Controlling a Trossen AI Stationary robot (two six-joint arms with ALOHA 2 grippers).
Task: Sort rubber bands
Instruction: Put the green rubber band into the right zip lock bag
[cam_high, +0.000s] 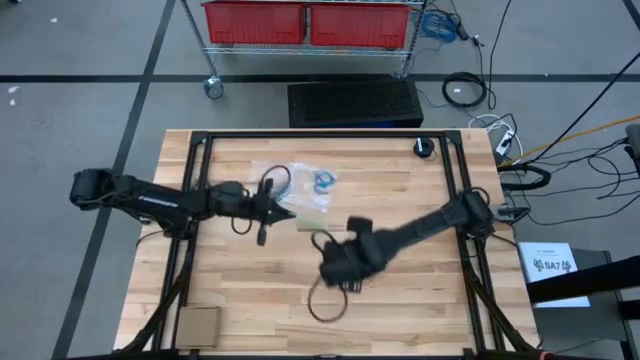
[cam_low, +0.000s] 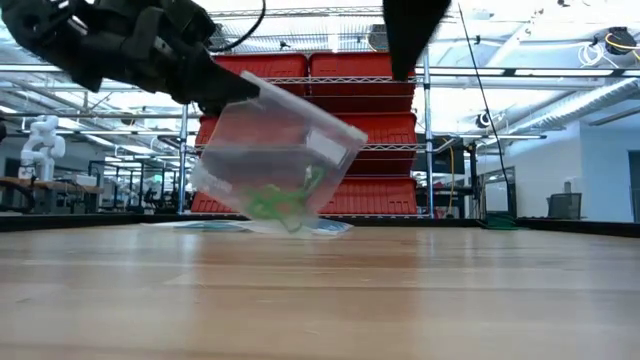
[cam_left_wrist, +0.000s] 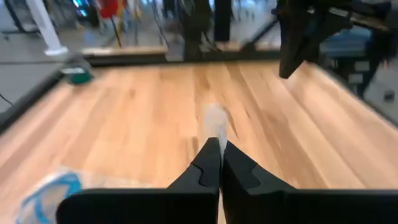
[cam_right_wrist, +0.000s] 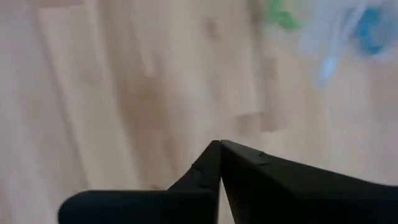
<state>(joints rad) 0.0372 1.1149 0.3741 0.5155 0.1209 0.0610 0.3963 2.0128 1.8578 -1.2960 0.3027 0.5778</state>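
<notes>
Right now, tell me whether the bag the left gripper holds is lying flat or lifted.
Lifted and tilted: the left gripper pinches the clear bag by one corner; its lowest corner is at the table.

high: overhead, straight down | low: tabletop level, facing shelves | wrists: close above table (cam_high: 400, 300)
</notes>
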